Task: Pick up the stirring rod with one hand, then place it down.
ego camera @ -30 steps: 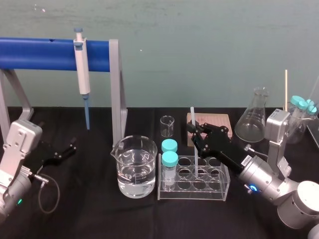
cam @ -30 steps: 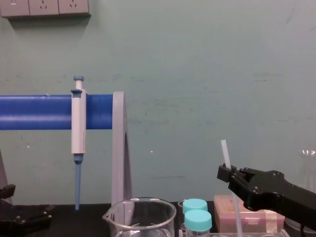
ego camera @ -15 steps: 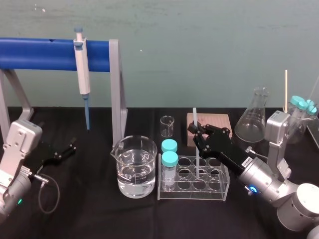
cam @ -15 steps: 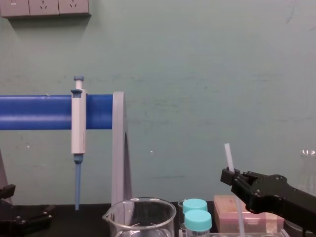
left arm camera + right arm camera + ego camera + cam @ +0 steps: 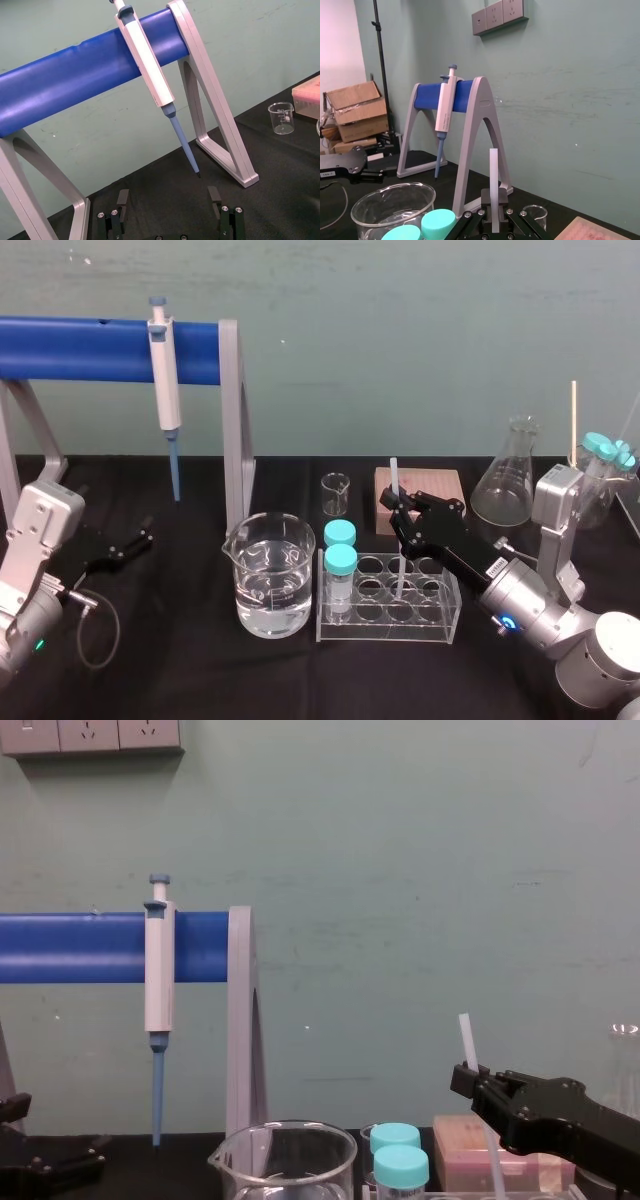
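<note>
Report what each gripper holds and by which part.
The right gripper holds the stirring rod by its upper part, a short length above the jaws. The left gripper holds nothing.

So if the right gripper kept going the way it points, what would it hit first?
Probably the pipette stand's grey leg, straight ahead of the right gripper; the small beaker sits close by, depth unclear.

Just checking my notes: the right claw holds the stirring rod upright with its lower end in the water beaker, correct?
Not quite. The right claw does hold the stirring rod upright, but its lower end is in the clear tube rack, beside the water beaker, not in it. The head view shows this.
</note>
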`<state>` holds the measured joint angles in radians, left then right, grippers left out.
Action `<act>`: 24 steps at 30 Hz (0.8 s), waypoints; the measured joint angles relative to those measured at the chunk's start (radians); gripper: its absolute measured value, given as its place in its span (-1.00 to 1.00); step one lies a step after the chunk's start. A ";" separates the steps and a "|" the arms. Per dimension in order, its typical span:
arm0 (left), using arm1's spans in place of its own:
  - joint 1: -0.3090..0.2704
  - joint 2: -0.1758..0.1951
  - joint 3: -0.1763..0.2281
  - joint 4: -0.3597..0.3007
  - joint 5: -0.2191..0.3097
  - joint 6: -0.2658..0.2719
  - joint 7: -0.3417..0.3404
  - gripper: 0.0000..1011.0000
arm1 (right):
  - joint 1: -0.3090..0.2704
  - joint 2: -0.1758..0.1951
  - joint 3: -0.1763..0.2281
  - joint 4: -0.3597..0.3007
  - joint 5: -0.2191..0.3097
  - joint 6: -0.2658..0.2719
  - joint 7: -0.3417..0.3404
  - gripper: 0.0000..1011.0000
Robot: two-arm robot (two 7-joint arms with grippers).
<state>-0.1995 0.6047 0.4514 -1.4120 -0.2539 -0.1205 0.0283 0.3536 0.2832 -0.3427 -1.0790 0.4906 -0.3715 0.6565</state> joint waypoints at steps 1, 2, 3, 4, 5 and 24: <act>0.000 0.000 0.000 0.000 0.000 0.000 0.000 0.98 | 0.000 0.000 0.000 0.000 0.000 0.000 0.000 -0.86; 0.000 0.000 0.000 0.000 0.000 0.000 0.000 0.98 | 0.000 0.000 0.000 0.000 0.000 0.000 0.000 -0.86; 0.000 0.000 0.000 0.000 0.000 0.000 0.000 0.98 | 0.000 0.000 0.000 0.000 0.000 0.000 0.000 -0.86; 0.000 0.000 0.000 0.000 0.000 0.000 0.000 0.98 | 0.000 0.000 0.000 0.000 0.000 0.000 0.001 -0.86; 0.000 0.000 0.000 0.000 0.000 0.000 0.000 0.98 | 0.000 0.000 0.000 0.000 0.000 0.001 0.001 -0.86; 0.000 0.000 0.000 0.000 0.000 0.000 0.000 0.98 | 0.001 0.001 -0.002 0.002 0.002 0.002 0.004 0.27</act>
<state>-0.1995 0.6047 0.4513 -1.4120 -0.2539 -0.1205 0.0283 0.3546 0.2839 -0.3447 -1.0773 0.4923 -0.3691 0.6607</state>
